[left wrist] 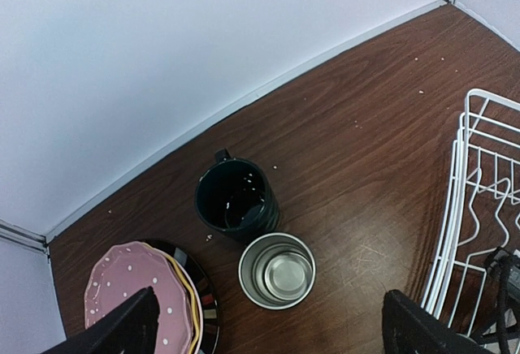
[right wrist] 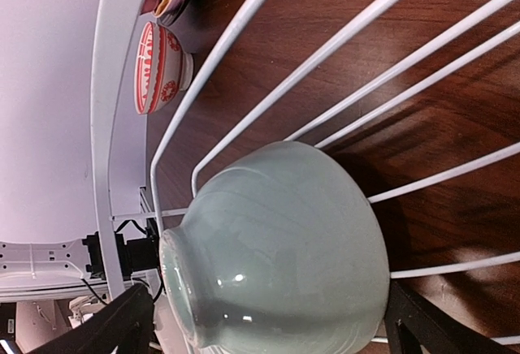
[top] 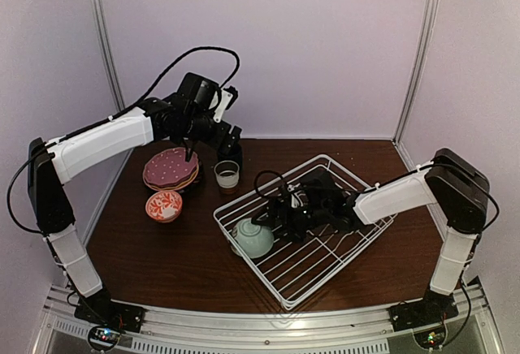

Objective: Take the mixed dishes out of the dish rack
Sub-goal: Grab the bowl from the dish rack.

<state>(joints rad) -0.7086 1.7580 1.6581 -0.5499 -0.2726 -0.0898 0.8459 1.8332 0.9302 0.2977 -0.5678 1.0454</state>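
Toward the right half of the tabletop, the overhead view shows the dish rack (top: pixel 325 157) set cornerwise. The pale green bowl (top: pixel 253 238) sits in the rack corner nearest the left edge and is the only dish visible inside. The right arm (top: pixel 398 196) reaches into the rack, its jaws just beside that bowl. Near the far left corner stand the pink and yellow plates (top: pixel 171 169), the red-and-white patterned bowl (top: pixel 163 205) and the silver metal cup (top: pixel 227 174), with the left arm (top: pixel 106 143) hanging above them.

From the left wrist, the left jaws are spread wide and hold nothing. Below them the dark green mug (left wrist: pixel 237 201) stands just beside the cup (left wrist: pixel 276 270), with the plates (left wrist: pixel 134 289) toward the left edge.

From the right wrist, the right jaws are also spread wide, one fingertip (right wrist: pixel 114 330) on each side of the pale green bowl (right wrist: pixel 284 248). I cannot tell whether they touch it. The step in hand looks like taking this bowl. The next move calls for closing squarely on its smooth, rounded wall, then lifting it clear of the wires.
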